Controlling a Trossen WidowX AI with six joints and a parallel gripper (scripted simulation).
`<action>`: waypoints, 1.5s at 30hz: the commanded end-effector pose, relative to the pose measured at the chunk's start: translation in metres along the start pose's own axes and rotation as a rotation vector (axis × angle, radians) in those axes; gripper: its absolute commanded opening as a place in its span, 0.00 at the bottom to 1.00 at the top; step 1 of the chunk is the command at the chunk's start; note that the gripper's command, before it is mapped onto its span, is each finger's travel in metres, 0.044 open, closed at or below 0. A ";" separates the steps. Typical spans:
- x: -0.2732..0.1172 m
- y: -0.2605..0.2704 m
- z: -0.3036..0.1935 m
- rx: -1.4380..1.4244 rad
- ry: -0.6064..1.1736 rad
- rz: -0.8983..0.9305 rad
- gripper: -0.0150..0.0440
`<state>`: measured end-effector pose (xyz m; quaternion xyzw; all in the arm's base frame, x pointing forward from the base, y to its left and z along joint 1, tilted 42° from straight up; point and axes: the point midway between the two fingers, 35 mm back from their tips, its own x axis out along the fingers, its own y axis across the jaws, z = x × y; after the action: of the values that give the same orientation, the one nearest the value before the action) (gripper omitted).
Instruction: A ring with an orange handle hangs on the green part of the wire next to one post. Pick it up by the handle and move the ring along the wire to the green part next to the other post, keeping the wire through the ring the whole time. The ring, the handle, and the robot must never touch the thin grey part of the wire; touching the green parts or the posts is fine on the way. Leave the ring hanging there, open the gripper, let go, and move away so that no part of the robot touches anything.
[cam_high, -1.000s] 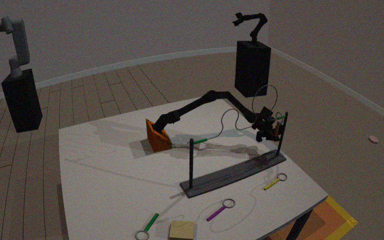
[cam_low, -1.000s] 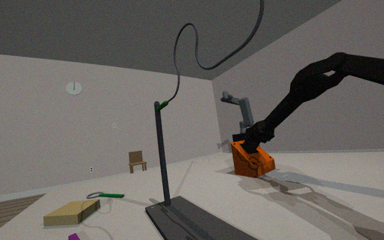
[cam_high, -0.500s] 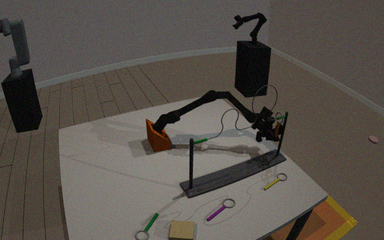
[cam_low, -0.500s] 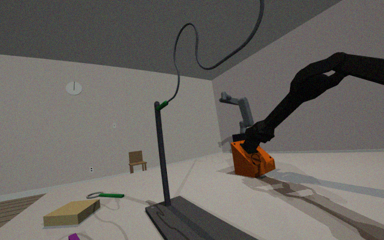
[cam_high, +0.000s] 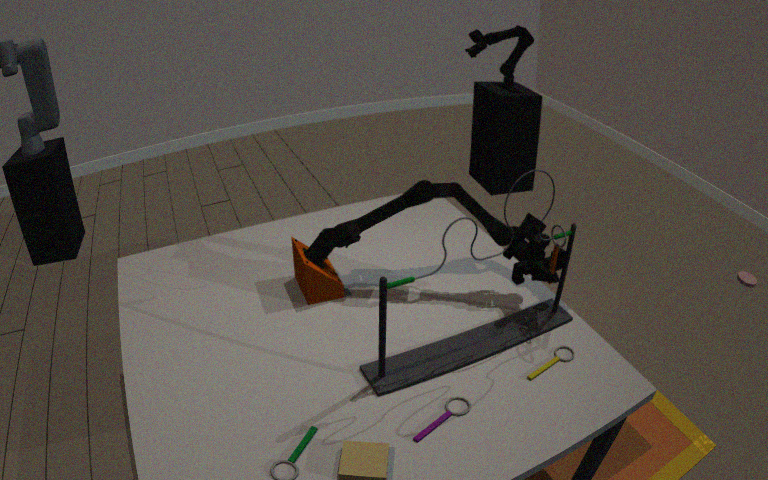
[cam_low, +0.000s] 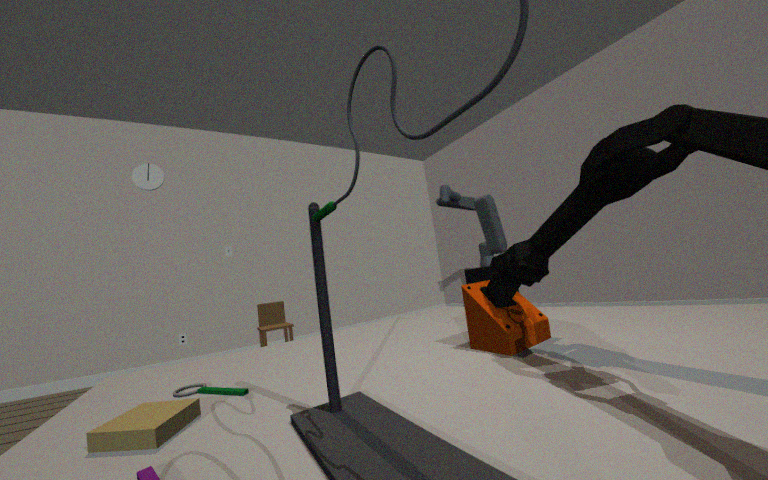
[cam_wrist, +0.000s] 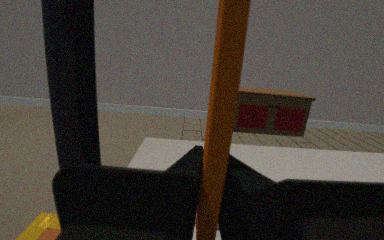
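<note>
The orange handle hangs roughly upright below its ring, which is around the green part by the far post. My gripper is shut on the handle, below the ring. The thin grey wire runs in bends and a tall loop to the other green part at the near post. In the top view the wire overlaps my wrist; I cannot tell the gap. The ring is out of the wrist view.
The posts stand on a dark base. Rings with a yellow handle, a purple handle and a green handle lie on the table, near a tan block.
</note>
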<state>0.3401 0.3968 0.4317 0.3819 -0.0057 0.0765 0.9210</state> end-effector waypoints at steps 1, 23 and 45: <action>-0.001 0.000 -0.001 -0.001 0.014 0.002 0.00; -0.045 -0.022 0.009 -0.011 0.389 -0.001 0.00; -0.061 -0.061 0.017 -0.162 0.525 -0.046 0.00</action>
<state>0.2890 0.3388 0.4022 0.2916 0.2350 0.1570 0.9138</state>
